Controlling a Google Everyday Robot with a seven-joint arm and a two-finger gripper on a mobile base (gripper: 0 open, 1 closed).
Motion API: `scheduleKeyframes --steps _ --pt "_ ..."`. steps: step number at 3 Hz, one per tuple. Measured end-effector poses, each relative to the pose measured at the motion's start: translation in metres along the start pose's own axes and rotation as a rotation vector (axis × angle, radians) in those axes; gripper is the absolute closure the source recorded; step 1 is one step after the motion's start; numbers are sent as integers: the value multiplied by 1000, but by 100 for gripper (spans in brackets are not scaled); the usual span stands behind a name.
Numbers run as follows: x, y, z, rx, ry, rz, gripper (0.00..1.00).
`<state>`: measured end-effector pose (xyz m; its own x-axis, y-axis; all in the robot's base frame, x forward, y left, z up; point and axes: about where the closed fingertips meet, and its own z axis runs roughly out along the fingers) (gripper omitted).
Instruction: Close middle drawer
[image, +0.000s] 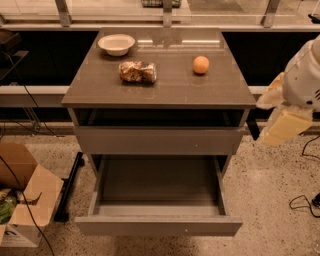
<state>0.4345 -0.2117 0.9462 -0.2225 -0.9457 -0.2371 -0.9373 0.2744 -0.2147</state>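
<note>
The middle drawer (159, 226) stands pulled far out beneath the surface (160, 89); the arm (306, 75) enters at right, claw (286, 126) angled downward, apart from the drawer, its opening impossible to tell.

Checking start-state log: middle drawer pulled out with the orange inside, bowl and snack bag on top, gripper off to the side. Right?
No. The camera view shows the orange on the cabinet top with the snack bag and bowl; the middle drawer is pulled out but empty. The gripper is off to the side, at the right edge of the picture.
</note>
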Motion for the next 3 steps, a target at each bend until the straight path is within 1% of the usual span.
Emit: scheduleKeyframes --steps 1,2,3 --pt "6 17 46 -41 -17 56 65" --pt "17 39 109 -113 -58 113 88" --pt "19 41 114 -115 -57 115 100"
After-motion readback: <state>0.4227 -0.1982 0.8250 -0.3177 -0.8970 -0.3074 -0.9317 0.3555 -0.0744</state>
